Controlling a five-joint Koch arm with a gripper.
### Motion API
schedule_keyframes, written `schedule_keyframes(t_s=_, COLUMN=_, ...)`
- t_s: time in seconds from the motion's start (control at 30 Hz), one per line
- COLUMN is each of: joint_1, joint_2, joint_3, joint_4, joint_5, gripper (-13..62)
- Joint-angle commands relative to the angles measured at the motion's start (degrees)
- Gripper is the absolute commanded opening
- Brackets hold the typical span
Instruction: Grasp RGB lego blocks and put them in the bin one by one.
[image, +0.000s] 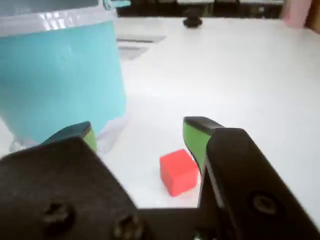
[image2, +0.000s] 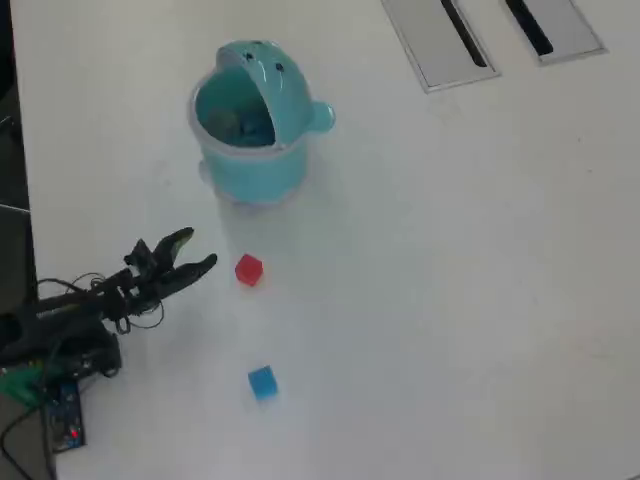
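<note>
- The end effector (image: 142, 135) is hanging low over the white counter (image: 250, 75) with its two green-tipped jaws spread apart and nothing between them clamped.
- The red block (image: 178, 171) is sitting on the counter in the gap between the jaws in the wrist view, closer to the jaw on the right of that view and not visibly touching either one.
- In the overhead view the end effector (image2: 197, 252) is stopping just short of the red block (image2: 248, 270), so the block is lying just ahead of the fingertips rather than deep between them.
- The teal bin (image2: 248, 115) is standing ahead of the end effector and off to the left in the wrist view, with its lid flipped open; something dark is showing inside it, but it is too blurred to name.
- The blue block (image2: 262, 382) is resting on the counter well apart from the end effector, on the side away from the bin.
- No yellow-green block is showing on the counter, so it may already be in the bin; that is a judgement only.
- Judging from this, the red block is about to be grasped, and both the red and blue blocks are still waiting to go in.
</note>
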Motion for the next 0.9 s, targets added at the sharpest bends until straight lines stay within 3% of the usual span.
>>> schedule_keyframes(t_s=0.0, joint_1=0.26, joint_2=3.34, joint_3=-8.09, joint_4=4.75, joint_5=-3.87, gripper=31.6)
schedule_keyframes(t_s=0.4, joint_1=1.58, joint_2=-9.40, joint_3=-17.93, joint_4=18.90, joint_5=-10.37, gripper=31.7)
schedule_keyframes(t_s=0.87, joint_1=1.76, joint_2=-28.21, joint_3=-26.54, joint_4=18.54, joint_5=-10.37, gripper=31.8)
